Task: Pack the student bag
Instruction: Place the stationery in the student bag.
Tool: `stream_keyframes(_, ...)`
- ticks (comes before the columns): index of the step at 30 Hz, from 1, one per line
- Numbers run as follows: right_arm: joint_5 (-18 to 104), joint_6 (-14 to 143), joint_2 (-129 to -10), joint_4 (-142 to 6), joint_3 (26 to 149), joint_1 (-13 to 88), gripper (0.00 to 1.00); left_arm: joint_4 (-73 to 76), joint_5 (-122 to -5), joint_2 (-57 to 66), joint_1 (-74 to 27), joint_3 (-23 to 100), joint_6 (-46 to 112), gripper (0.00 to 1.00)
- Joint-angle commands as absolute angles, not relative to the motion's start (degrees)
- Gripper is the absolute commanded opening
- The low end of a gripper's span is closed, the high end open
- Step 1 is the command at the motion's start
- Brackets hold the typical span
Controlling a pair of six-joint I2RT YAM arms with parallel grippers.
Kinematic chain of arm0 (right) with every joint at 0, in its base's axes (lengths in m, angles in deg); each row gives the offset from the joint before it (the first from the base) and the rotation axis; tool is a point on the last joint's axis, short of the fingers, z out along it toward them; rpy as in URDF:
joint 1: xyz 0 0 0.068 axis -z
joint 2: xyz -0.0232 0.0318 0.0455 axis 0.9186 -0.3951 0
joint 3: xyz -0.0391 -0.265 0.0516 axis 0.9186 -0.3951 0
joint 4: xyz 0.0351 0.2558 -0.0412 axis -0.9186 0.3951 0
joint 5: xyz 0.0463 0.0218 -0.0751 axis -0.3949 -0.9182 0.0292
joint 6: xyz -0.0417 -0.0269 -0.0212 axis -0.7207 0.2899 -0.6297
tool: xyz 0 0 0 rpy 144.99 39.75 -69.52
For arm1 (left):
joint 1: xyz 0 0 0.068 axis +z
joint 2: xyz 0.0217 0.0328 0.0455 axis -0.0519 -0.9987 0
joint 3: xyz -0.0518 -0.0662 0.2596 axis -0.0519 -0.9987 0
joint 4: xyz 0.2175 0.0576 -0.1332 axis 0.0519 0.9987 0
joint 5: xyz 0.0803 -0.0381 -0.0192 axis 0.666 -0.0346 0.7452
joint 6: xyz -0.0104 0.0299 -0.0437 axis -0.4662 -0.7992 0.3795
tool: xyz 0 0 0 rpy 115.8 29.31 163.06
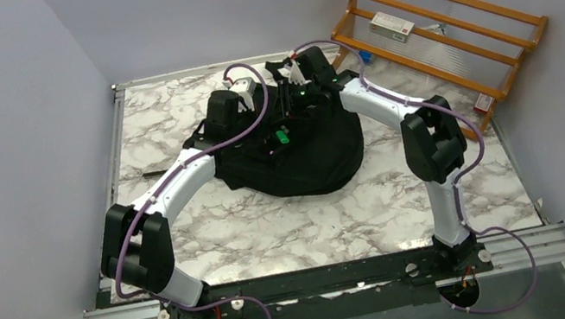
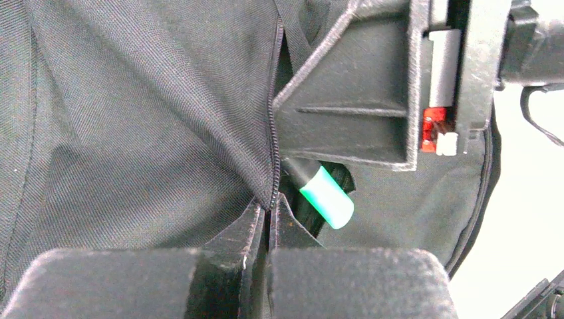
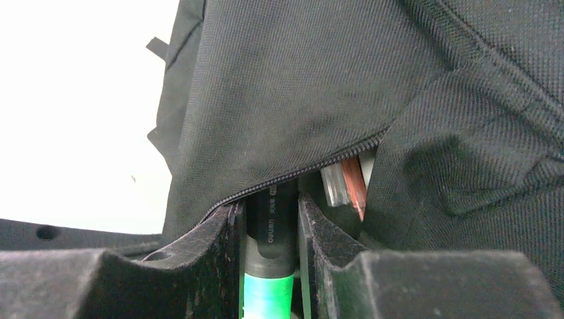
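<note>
The student bag (image 1: 322,157), a large black fabric backpack, lies on the marble table. My left gripper (image 1: 268,139) is shut on the bag's zipper edge (image 2: 271,166) and holds the flap up; its jaws (image 2: 269,219) are pressed together on the fabric. My right gripper (image 1: 287,122) is shut on a black marker with a green end (image 3: 271,229). The marker's black part points into the bag's opening, under the zipper edge (image 3: 292,174). The green end (image 2: 326,197) shows in the left wrist view and the top view (image 1: 281,135). A clear pen and a red pen (image 3: 347,179) lie inside the opening.
A wooden rack (image 1: 447,16) stands at the back right with a white box (image 1: 392,26) on it. A small red item (image 1: 482,102) lies at its foot. A thin dark object (image 1: 150,174) lies left of the bag. White walls close in the table.
</note>
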State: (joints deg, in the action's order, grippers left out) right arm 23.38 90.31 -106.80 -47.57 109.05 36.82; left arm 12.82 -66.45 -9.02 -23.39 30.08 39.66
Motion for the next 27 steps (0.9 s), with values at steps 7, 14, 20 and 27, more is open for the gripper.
stream_keyframes(7,30.0,107.1,-108.4,-63.7,105.2,37.2,0.03,10.9,-68.1,-7.6,-23.8,30.9,40.3,0.0)
stream_keyframes(14,31.7,106.7,-109.7,-73.9,101.6,37.2,0.18,11.0,-68.0,-8.2,-23.8,31.5,40.4,0.0)
stream_keyframes(20,29.7,103.4,-106.6,-78.5,98.0,37.1,0.45,11.4,-67.8,-9.2,-23.7,31.8,40.0,0.0)
stream_keyframes(27,30.2,98.2,-102.3,-75.4,95.1,37.1,0.51,11.8,-68.5,-10.9,-23.7,33.0,39.6,0.0)
